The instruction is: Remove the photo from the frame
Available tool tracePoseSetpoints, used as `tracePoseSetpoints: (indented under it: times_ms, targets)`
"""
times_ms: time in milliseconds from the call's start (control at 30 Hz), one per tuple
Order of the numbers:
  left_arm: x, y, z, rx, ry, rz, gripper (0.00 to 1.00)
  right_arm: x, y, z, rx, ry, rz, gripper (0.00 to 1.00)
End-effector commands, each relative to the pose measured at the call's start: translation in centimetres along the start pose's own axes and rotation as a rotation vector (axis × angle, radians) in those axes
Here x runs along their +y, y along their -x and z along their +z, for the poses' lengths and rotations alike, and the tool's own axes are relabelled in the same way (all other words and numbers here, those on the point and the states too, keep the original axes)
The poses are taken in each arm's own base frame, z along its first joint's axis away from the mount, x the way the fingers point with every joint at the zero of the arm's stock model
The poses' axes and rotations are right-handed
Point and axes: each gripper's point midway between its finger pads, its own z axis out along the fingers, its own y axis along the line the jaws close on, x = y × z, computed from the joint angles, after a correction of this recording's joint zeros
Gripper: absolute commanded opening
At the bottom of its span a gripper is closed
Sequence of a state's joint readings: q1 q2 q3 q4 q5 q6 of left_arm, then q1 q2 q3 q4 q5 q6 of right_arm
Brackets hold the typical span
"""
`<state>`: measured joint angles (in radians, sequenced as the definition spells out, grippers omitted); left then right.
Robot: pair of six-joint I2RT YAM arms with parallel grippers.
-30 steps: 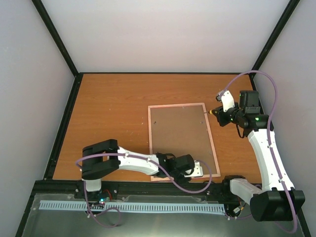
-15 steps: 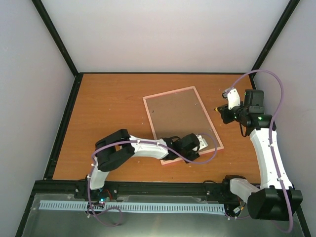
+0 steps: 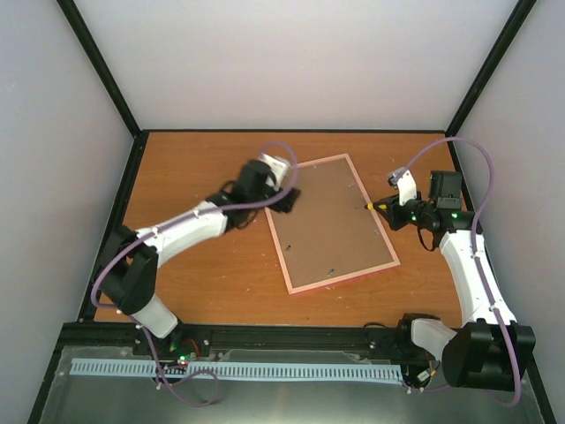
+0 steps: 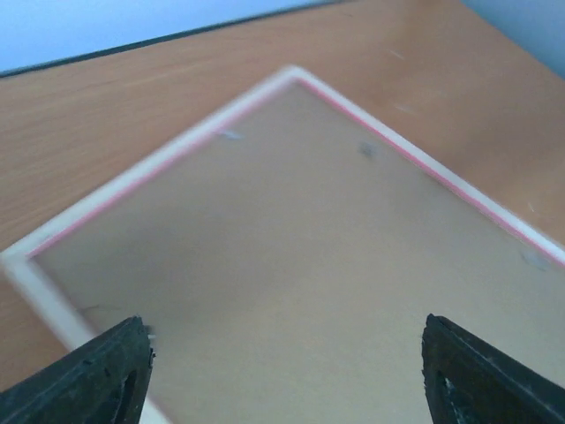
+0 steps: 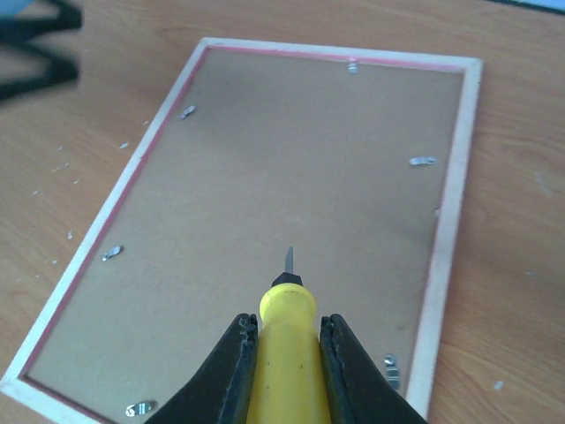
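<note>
The orange-brown wooden table [image 3: 203,283] carries the whole scene, and on it the large rectangular frame with the thin pink border [image 3: 345,276] lies back-up, skewed at a slant, so its plain brown backing board [image 3: 331,221] faces the cameras. The photo itself is nowhere to be seen. It is presumably underneath that board, still shut inside the frame. The left gripper [image 3: 284,200] has reached out to the frame's far-left corner, its black fingers spread wide with nothing between them. The left wrist view is blurred, and the fingers do not touch the frame but only hover over it. The right gripper [image 3: 393,212] sits off the frame's right edge, clamped snugly round the small yellow-handled screwdriver [image 5: 284,305], blade pointing in over the board — whether the tip touches anything is not clear. Around the inner edge sit the small metal retaining tabs [image 5: 424,161], several of them visible, and they look to be lying over the board still, so the step in hand reads as unfastening the back rather than lifting anything out. The next move calls for precision — the blade has to meet one tab, probably the nearest on the right edge, and swing it clear of the board. The open left gripper would need to press down on its corner so the light frame does not skate across the wood under the push.
</note>
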<state>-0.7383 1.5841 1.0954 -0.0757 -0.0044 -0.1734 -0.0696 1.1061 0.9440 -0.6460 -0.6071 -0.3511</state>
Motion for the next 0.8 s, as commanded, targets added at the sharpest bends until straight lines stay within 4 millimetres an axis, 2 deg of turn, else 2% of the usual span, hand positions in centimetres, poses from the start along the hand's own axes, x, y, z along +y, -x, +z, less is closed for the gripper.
tracePoseSetpoints:
  times_ms: [0, 133, 167, 367, 467, 567, 633, 767]
  targets:
    - [7.5, 1.3, 1.2, 0.028, -0.009, -0.260, 0.91, 1.5, -0.2, 0.3, -0.046, 0.090, -0.022, 0.03]
    - [14.2, 3.6, 4.5, 0.016, 0.010, -0.343, 0.96, 2.0, -0.2, 0.2, -0.052, 0.116, -0.021, 0.03]
    - [15.5, 3.5, 5.6, 0.029, 0.040, -0.327, 0.96, 2.1, -0.2, 0.2, -0.054, 0.123, -0.021, 0.03]
    - [20.4, 3.6, 11.2, 0.099, 0.158, -0.131, 0.89, 2.7, 0.1, 0.1, -0.065, 0.150, -0.027, 0.03]
    - [22.4, 3.1, 12.7, 0.123, 0.167, -0.094, 0.89, 3.0, 0.1, -0.2, -0.073, 0.155, -0.032, 0.03]
    - [23.2, 1.8, 14.2, 0.137, 0.127, -0.082, 0.90, 3.0, -0.2, -0.2, -0.077, 0.147, -0.033, 0.03]
    - [23.6, 1.0, 14.9, 0.144, 0.093, -0.088, 0.90, 3.0, -0.2, 0.0, -0.074, 0.153, -0.029, 0.03]
    - [23.1, -0.8, 16.0, 0.194, -0.005, -0.111, 0.90, 2.6, -0.5, 0.4, -0.051, 0.156, -0.018, 0.03]
